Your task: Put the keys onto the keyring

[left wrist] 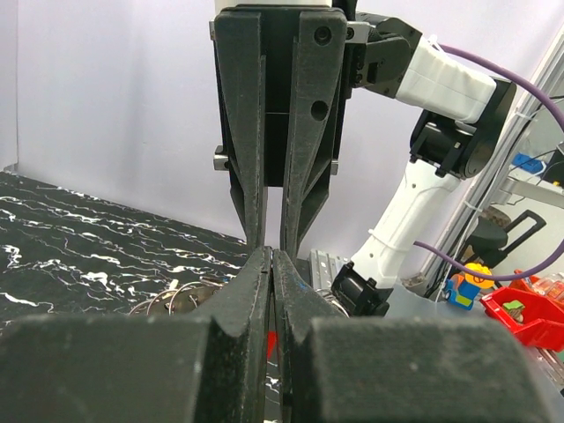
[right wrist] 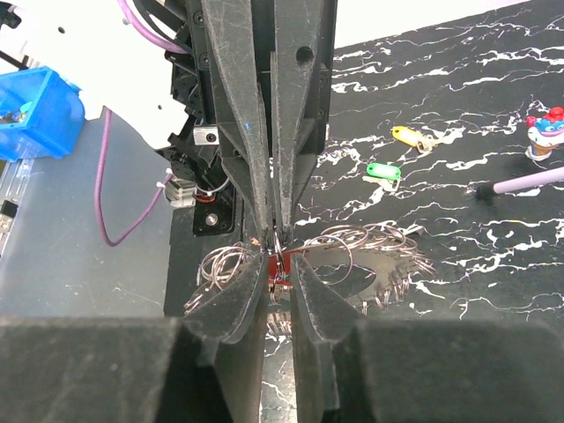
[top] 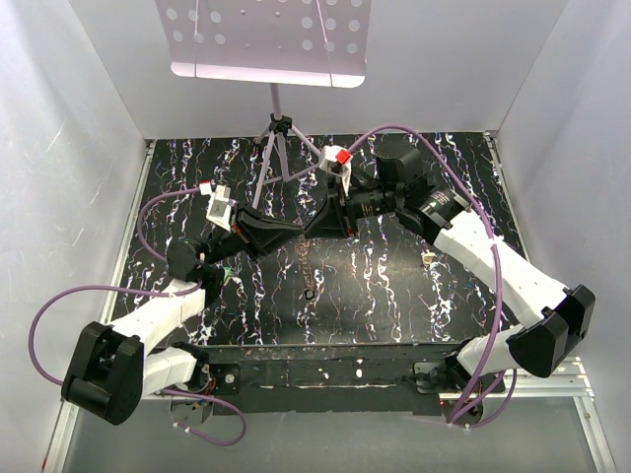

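Nearest, find the right gripper (right wrist: 280, 264) high over the black marbled table (right wrist: 476, 79), jaws parted by a narrow slit. See the red key (right wrist: 275, 271) sitting in that slit, right at the tips; cannot tell whether the pads actually clamp it.

Directly opposite, tip to tip, meet the left gripper (left wrist: 271, 263), fingers nearly shut. Spot a thin wire loop (right wrist: 276, 240) at its tips, just above the red key; too fine to say whether pinched or merely touching.

Just under and behind both sets of tips, note the keyring (right wrist: 388, 263) hanging above the table: grey wire, a fringe of small metal pieces fanning off its rim, spreading to both sides of the grippers. Cannot make out whether the red key hangs on it or only sits over it.

Farther out on the table, log the green key (right wrist: 383, 172) and beyond it the yellow key (right wrist: 407, 135), both loose, near each other, apart from the keyring.

From overhead, mark the cream key (top: 428, 258) alone on the right side of the table, well clear of the grippers.

At the back, record the music stand (top: 268, 39), tripod planted near the table's far edge, tray raised above it.
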`<action>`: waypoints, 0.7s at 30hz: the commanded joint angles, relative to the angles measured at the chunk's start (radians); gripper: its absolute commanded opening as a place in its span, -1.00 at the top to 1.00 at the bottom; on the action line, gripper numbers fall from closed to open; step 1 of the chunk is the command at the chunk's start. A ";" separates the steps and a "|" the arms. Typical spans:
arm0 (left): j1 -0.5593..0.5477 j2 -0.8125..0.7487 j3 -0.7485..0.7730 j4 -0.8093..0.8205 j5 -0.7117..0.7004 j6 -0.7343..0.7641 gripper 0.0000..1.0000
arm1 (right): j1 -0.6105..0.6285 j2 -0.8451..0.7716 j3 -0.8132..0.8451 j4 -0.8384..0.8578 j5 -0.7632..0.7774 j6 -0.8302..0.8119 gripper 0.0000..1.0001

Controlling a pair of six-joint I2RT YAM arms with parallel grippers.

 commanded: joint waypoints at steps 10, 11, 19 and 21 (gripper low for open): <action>-0.004 -0.055 -0.015 0.176 -0.040 0.002 1.00 | 0.012 -0.004 0.043 -0.013 -0.057 -0.079 0.97; -0.004 -0.059 -0.016 0.162 -0.039 0.004 1.00 | 0.012 -0.008 0.051 -0.030 -0.056 -0.100 0.97; 0.024 -0.203 0.039 -0.383 0.053 0.111 -0.16 | 0.012 -0.033 0.139 -0.471 0.053 -0.557 0.97; 0.030 -0.263 0.091 -0.675 0.063 0.210 -0.61 | 0.009 -0.011 0.190 -0.639 0.093 -0.702 0.97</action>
